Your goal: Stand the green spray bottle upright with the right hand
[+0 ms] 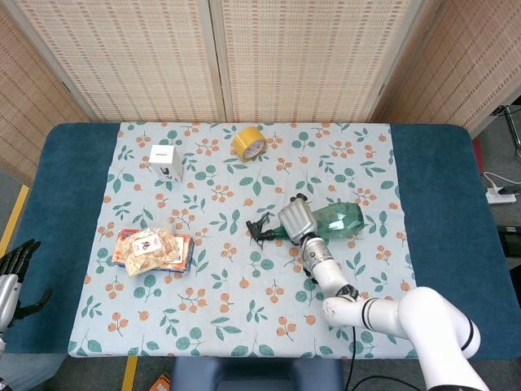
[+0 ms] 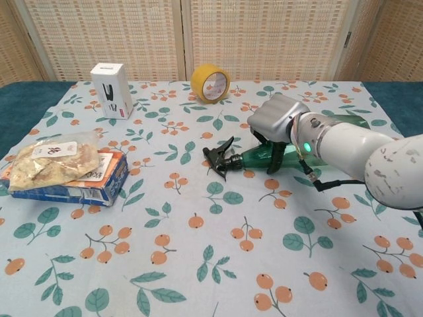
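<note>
The green spray bottle [image 1: 342,219] [image 2: 254,156] lies on its side on the floral tablecloth, its black trigger head [image 1: 260,229] [image 2: 219,158] pointing left. My right hand [image 1: 295,221] [image 2: 276,123] grips the bottle at its neck, fingers curled around it just behind the trigger head. The bottle's body is partly hidden behind the hand and forearm in the chest view. My left hand [image 1: 15,265] hangs off the table's left edge, its fingers spread and holding nothing.
A yellow tape roll [image 1: 248,142] [image 2: 210,83] sits at the back centre. A white box [image 1: 165,160] [image 2: 111,81] stands back left. A snack bag on a flat packet [image 1: 151,249] [image 2: 63,167] lies at the left. The blue table [image 1: 440,187] borders the cloth.
</note>
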